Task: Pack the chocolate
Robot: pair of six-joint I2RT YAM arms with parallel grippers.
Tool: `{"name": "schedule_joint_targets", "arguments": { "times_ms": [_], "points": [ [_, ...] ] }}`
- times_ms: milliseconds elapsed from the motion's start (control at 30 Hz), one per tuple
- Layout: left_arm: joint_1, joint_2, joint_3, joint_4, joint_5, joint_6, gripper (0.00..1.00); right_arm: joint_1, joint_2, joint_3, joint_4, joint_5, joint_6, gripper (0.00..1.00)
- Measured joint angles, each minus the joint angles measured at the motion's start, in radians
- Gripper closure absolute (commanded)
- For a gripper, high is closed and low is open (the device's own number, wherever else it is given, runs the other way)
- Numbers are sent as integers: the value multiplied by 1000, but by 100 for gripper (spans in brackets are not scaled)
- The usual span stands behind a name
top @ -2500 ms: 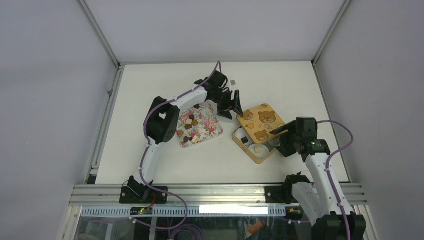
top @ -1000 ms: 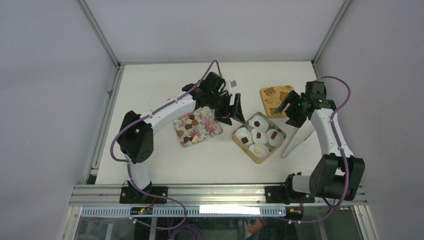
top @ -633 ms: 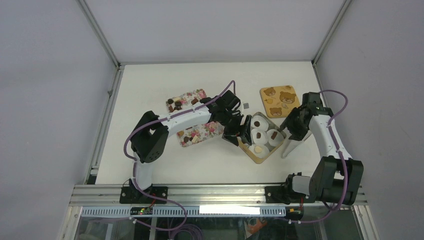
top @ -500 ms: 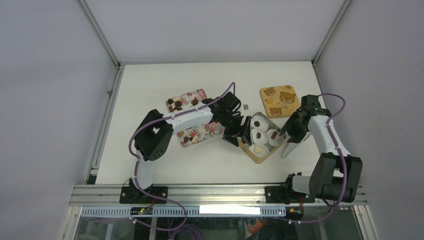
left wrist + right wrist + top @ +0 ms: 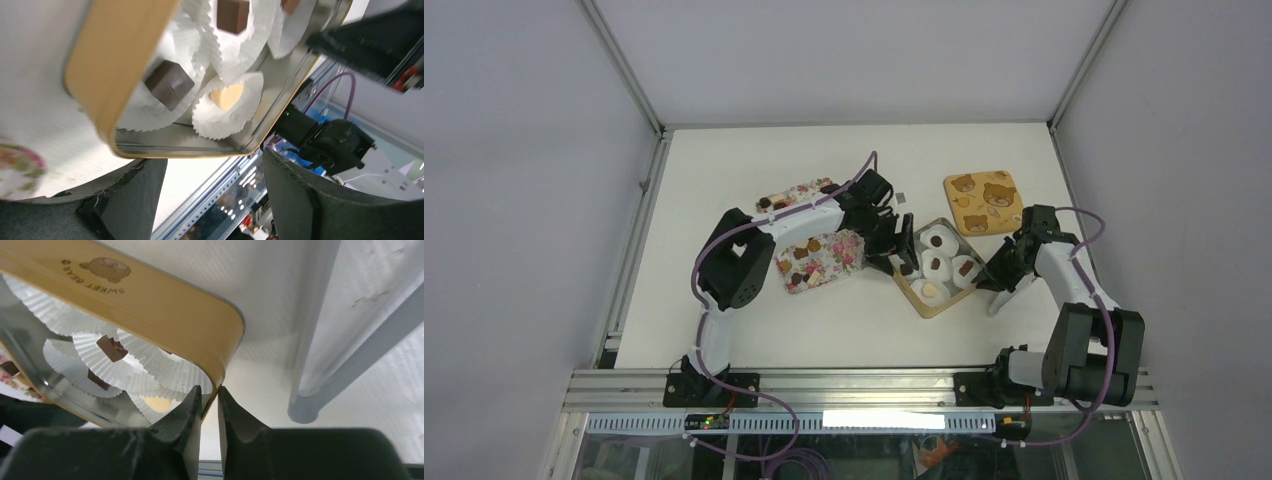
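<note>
5 chocolates in paper cups, just beyond right pincer clamping tin

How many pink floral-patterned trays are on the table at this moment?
1. One pink floral-patterned tray lies under the left arm, which crosses its middle. It continues on the arm's near side, left of the gold tin. No others show.

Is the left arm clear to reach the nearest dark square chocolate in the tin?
Probably yes: left fingers open beside the tin, chocolate uncovered in its cup; right fingers pinch only the right wall.
</note>
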Motion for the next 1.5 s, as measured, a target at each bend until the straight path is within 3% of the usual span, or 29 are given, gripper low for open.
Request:
{"name": "schedule_joint_targets", "arguments": {
  "times_ms": [133,200,300,400,533,667,833,1033,1267,1500],
  "points": [
    [65,3,33,-1,-20,-1,26,16,-53,-53,39,-53,66,82],
    [93,7,55,-7,-24,0,25,43,-72,-73,49,-65,98,69],
    [124,14,90,-24,-37,9,24,78,-95,-76,30,-77,108,43],
    [138,15,117,-47,-61,27,22,91,-146,-38,-43,-40,84,30],
    [137,7,142,-86,-93,53,17,86,-193,113,-119,78,33,28],
    [136,6,220,-124,-109,71,12,51,-134,297,-116,156,-10,27],
    [136,39,440,-132,-135,73,9,-5,147,537,-90,190,-41,24],
    [149,187,637,-81,-132,49,9,-99,505,768,-56,193,-58,22],
    [212,344,653,-40,-90,-19,9,-187,791,989,-71,191,-59,20],
    [298,396,653,-9,-40,-65,10,-183,911,1051,-77,150,-58,19]
  ]
}}
